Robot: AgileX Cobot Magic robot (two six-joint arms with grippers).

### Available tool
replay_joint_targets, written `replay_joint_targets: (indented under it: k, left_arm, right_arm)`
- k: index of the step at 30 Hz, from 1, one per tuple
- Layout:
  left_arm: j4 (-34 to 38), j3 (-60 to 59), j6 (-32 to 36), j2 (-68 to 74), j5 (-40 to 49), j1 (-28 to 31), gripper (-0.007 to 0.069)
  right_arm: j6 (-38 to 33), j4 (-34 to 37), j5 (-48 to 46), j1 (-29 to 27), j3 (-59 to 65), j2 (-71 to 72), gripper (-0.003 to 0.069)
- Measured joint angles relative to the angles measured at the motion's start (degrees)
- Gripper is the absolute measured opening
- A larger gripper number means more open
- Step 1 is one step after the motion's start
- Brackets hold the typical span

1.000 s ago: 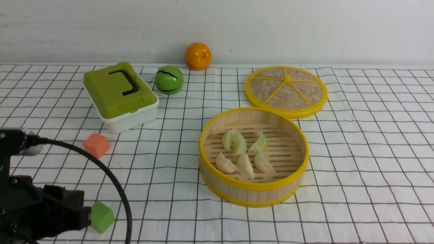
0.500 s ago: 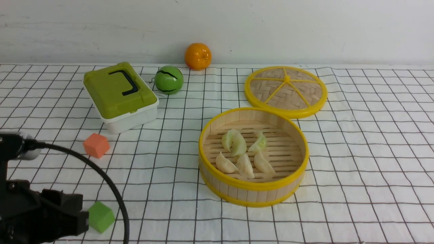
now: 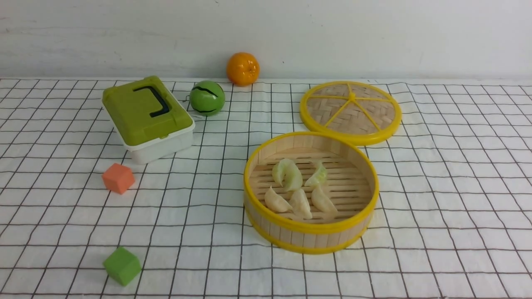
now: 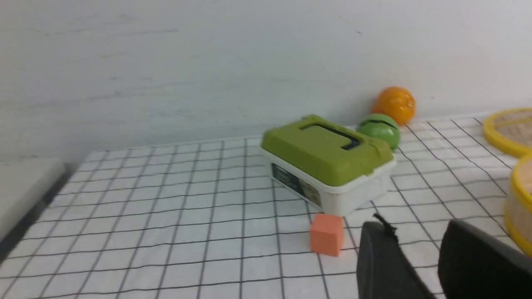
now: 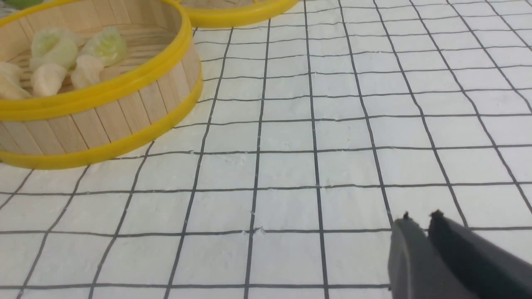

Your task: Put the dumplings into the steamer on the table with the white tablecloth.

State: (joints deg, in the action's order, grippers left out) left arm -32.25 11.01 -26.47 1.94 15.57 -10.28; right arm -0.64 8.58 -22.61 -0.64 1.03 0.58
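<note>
The steamer [image 3: 307, 234] stands on the white tablecloth [image 3: 449, 199] right of the table's middle. Several dumplings lie on its slatted floor: pale green ones [image 3: 286, 174] at the back, cream-white ones [image 3: 300, 203] in front. Neither arm shows in the front view. In the left wrist view my left gripper [image 4: 415, 227] hovers open and empty over the cloth, the steamer [image 4: 521, 207] at its side. In the right wrist view my right gripper [image 5: 420, 218] is shut, only a thin slit between its tips, holding nothing. It is apart from the steamer [image 5: 104, 120] and its dumplings [image 5: 54, 50].
The woven lid [image 3: 351, 111] lies flat behind the steamer. A green-lidded box [image 3: 147, 116], a green ball [image 3: 207, 98] and an orange [image 3: 243, 68] sit at the back left. An orange cube [image 3: 118, 177] and a green cube [image 3: 121, 265] lie at the front left.
My left arm, seen at the front view's lower left corner before, has drawn back out of that view. The steamer and dumplings have not moved.
</note>
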Motion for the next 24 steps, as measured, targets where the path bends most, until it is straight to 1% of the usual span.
replay_joint_targets:
  k: [3, 5, 6, 7, 9, 11, 13, 16, 18, 19, 20, 21, 24]
  left_arm:
    - [1.7, -4.3, 0.0, -2.5, -2.8, 4.2, 0.02]
    - [4.9, -7.4, 0.0, -2.5, -5.2, 6.2, 0.0173]
    - [5.3, -7.7, 0.0, -2.5, -5.5, 6.5, 0.0169]
    - [8.0, -10.3, 0.0, -2.5, -8.3, 7.1, 0.0125]
    - [10.4, -12.1, 0.0, -2.5, -10.8, 7.2, 0.0063]
    - [12.9, -12.6, 0.6, -2.5, -11.5, 7.0, -0.0013]
    - [14.5, -12.6, 1.8, -2.5, -11.3, 6.6, -0.0013]
    - [19.1, -12.6, 6.2, -2.5, -8.0, 5.2, -0.0013]
    - [23.7, -12.6, 9.8, -2.5, -2.8, 4.1, -0.0013]
    - [25.8, -12.7, 10.8, -2.5, -0.9, 3.8, -0.0013]
    - [25.8, -12.7, 11.1, -2.5, -0.5, 3.8, -0.0013]
    - [28.9, -12.7, 12.5, -2.5, 3.1, 3.3, -0.0013]
    - [30.6, -12.7, 13.4, -2.5, 5.6, 3.2, -0.0013]
  right_arm:
    - [0.0, 0.0, 0.0, 0.0, 0.0, 0.0, 0.0069]
    - [0.0, 0.0, 0.0, 0.0, 0.0, 0.1, 0.0071]
    - [0.0, 0.0, 0.0, 0.0, 0.0, 0.1, 0.0071]
    - [0.0, -0.1, 0.0, 0.0, 0.0, 0.1, 0.0073]
    - [0.0, -0.1, 0.0, 0.0, 0.0, 0.1, 0.0076]
    - [0.0, 0.0, 0.0, 0.0, 0.0, 0.1, 0.008]
    - [0.0, 0.0, 0.0, 0.0, 0.0, 0.1, 0.008]
    - [0.0, 0.0, 0.0, 0.0, 0.0, 0.1, 0.0083]
    - [0.0, 0.0, 0.0, 0.0, 0.0, 0.1, 0.0086]
    - [0.0, 0.0, 0.0, 0.0, 0.0, 0.1, 0.0087]
    - [0.0, 0.0, 0.0, 0.0, 0.0, 0.1, 0.0087]
    - [0.0, 0.0, 0.0, 0.0, 0.0, 0.1, 0.009]
    - [0.0, 0.0, 0.0, 0.0, 0.0, 0.1, 0.0093]
